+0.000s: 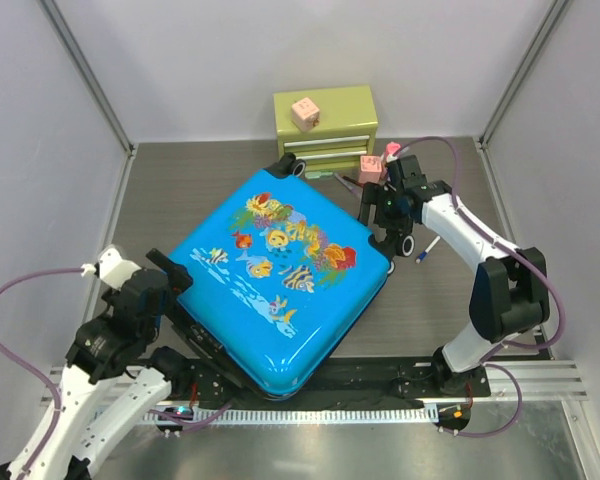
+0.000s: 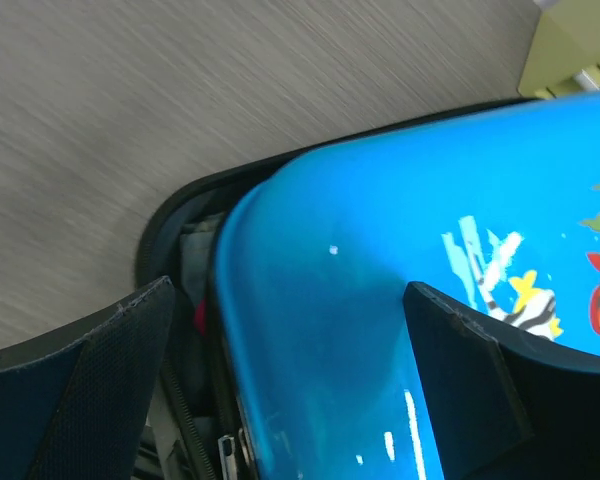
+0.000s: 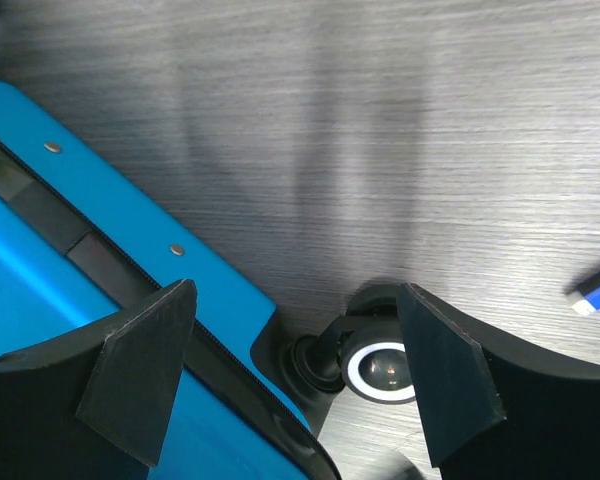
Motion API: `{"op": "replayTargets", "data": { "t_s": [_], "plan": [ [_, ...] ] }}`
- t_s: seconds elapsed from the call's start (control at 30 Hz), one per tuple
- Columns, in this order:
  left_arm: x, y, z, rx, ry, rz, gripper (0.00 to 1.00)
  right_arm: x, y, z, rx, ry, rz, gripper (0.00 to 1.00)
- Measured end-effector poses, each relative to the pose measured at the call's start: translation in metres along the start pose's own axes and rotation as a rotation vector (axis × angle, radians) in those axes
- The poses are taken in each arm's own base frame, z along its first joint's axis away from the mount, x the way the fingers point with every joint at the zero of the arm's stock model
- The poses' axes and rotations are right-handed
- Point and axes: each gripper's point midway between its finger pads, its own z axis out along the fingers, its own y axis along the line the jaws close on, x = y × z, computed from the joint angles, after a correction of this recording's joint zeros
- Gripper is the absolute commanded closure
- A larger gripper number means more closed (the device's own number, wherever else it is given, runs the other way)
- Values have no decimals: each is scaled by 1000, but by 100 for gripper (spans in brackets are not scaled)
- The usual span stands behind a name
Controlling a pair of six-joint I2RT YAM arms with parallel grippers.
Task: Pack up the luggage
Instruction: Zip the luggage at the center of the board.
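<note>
Grey woodgrain surface carries the blue luggage at its centre, fish print upward. Left end effector, fingers spread apart, sits over its 8 o'clock rim; right end effector, likewise apart, frames a wheel at 2 o'clock.

The blue fish-print luggage lies flat, lid seemingly not fully shut.

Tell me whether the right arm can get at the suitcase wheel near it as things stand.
Probably yes: the right gripper hangs open just above the wheel at the luggage's corner, with nothing between them.
</note>
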Motion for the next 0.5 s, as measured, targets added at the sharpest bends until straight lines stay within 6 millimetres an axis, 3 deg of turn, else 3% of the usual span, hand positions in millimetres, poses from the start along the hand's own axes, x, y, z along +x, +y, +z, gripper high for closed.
{"op": "replayTargets", "data": {
  "t_s": [0.17, 0.33, 0.5],
  "plan": [
    [1, 10, -2, -25, -14, -55, 4, 4, 0, 7, -10, 20, -6, 12],
    [14, -13, 17, 7, 15, -100, 5, 5, 2, 9, -24, 22, -17, 12],
    [14, -17, 27, 16, -15, -132, 5, 7, -2, 12, -24, 17, -17, 13]
  ]
}}
